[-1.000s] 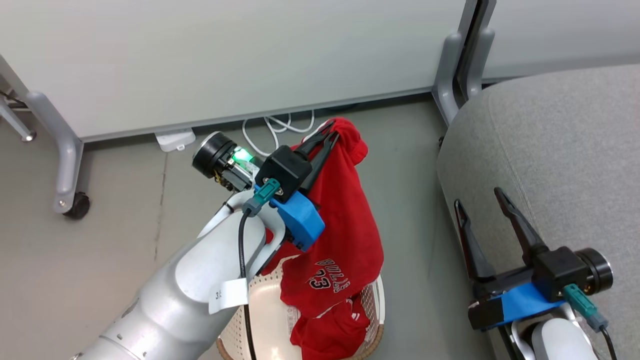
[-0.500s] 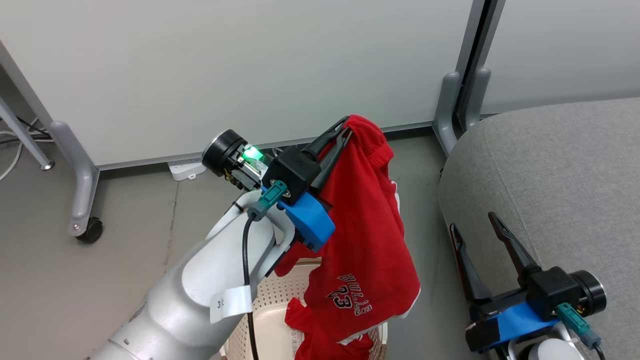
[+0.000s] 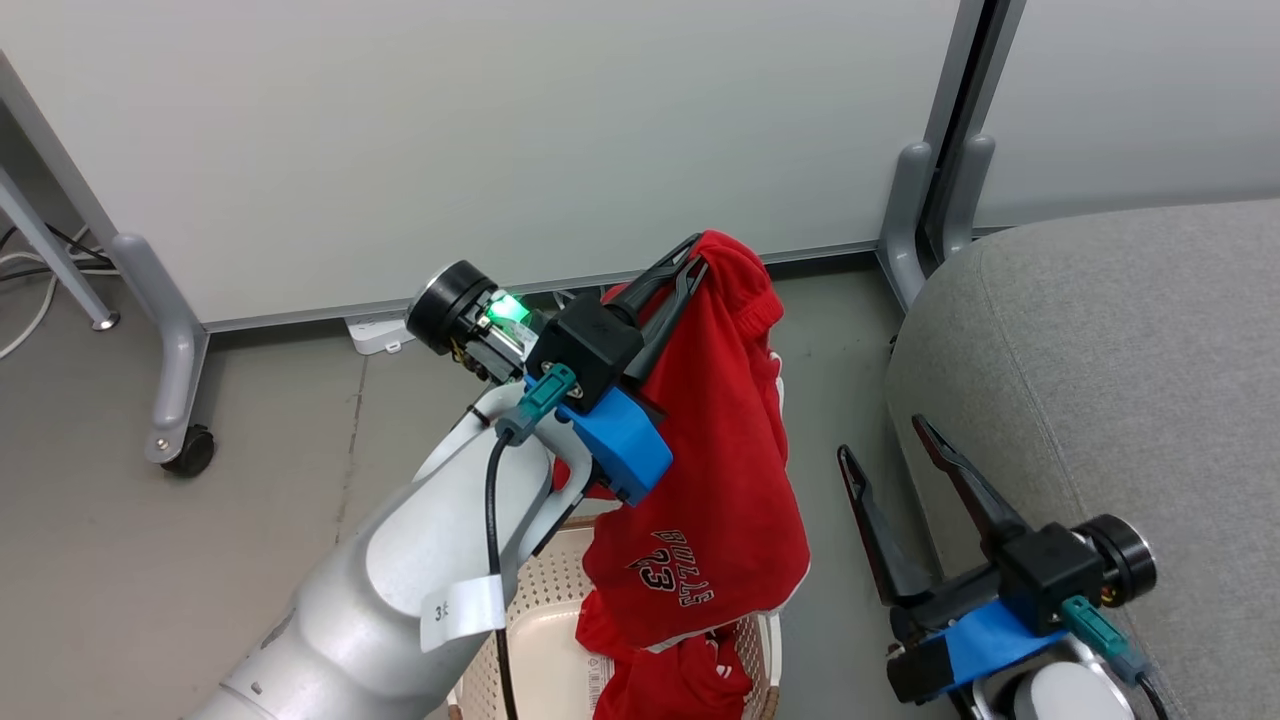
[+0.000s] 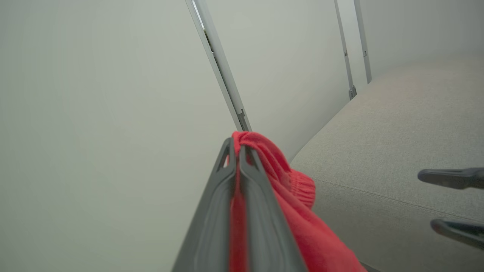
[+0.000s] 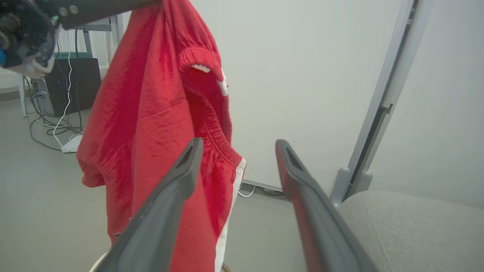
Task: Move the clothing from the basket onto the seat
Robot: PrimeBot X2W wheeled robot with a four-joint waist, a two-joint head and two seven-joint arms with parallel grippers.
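The left gripper [image 3: 690, 258] has its jaws pressed together on a fold near the ribbed cuff of a red garment [image 3: 720, 450]. The garment hangs from them with its long axis straight down, the "BULLS 23" print near the lower end, above the basket [image 3: 530, 630] holding a second red garment [image 3: 690, 685]. The right gripper [image 3: 884, 440], jaws wide and empty, sits at the edge of the grey seat [image 3: 1120, 330], apart from the cloth.

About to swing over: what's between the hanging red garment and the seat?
Between the garment and the seat, the head view shows a strip of floor and the open right gripper.
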